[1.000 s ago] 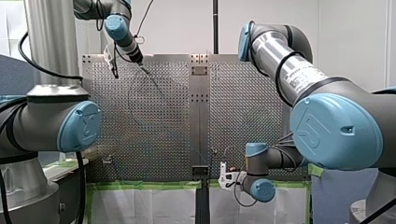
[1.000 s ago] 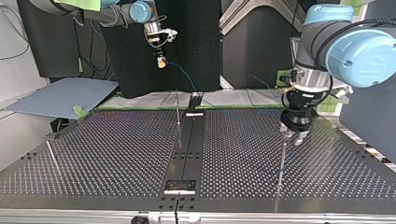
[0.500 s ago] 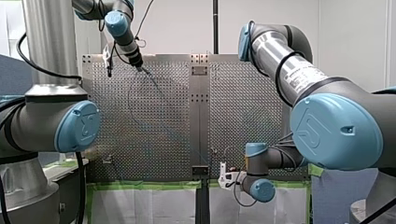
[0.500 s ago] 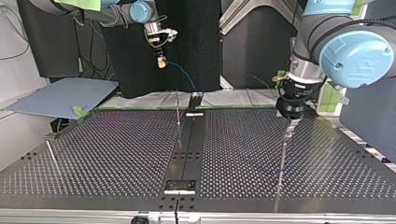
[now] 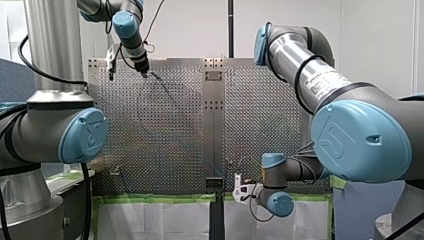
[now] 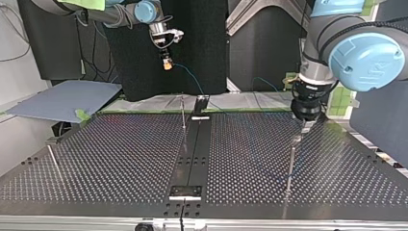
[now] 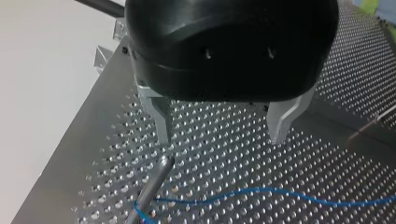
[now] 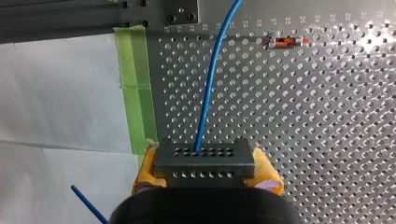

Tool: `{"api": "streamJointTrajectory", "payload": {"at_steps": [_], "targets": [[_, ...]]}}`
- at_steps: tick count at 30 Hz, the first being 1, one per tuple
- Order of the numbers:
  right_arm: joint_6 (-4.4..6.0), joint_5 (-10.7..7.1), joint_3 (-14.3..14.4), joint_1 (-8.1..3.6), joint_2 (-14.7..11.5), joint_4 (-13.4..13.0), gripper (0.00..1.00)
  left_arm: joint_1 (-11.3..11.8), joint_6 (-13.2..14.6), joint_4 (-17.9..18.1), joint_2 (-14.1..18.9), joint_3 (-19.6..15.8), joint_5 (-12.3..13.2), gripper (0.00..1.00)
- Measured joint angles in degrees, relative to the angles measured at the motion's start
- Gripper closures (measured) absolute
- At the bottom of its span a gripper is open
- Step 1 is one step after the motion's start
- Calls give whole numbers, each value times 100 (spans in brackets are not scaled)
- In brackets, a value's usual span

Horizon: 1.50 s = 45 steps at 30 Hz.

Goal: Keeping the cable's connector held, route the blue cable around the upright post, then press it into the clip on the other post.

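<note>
1 perforated counter [image 6: 120, 159] carries 3 thin upright posts in the top view: the left-hand post [image 6: 53, 161], the middle post [image 6: 183, 113] and the right-hand post [image 6: 291, 163]. Over it hang 2 grippers of 2 fingers each, the left gripper [image 7: 220, 137] and the right gripper [image 8: 208, 179]. There is 1 blue cable [image 8: 210, 84] with 1 connector [image 8: 204, 163].

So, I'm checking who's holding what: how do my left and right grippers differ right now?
My left gripper has bare metal fingers; my right gripper has yellow pads. The left gripper is open and empty; the right gripper is shut on the grey connector, the blue cable running out of it. The left gripper hangs by a post; the right gripper by the green tape. Both have black bodies.
</note>
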Motion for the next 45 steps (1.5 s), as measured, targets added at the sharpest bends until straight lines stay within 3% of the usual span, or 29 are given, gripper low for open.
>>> {"api": "streamJointTrajectory", "payload": {"at_steps": [10,26,33,41,45], "targets": [[1,-4,0,2,0,-8,100,-1,44,11,2,2,-486,0],[-3,-3,0,2,0,-37,100,-4,62,13,2,1,-522,0],[1,-3,0,2,0,-42,100,-18,193,40,1,-1,-314,0],[15,-3,0,2,0,-31,100,-91,376,403,-22,-5,136,0],[16,2,0,2,0,-18,100,-226,531,597,-160,15,152,0]]}}
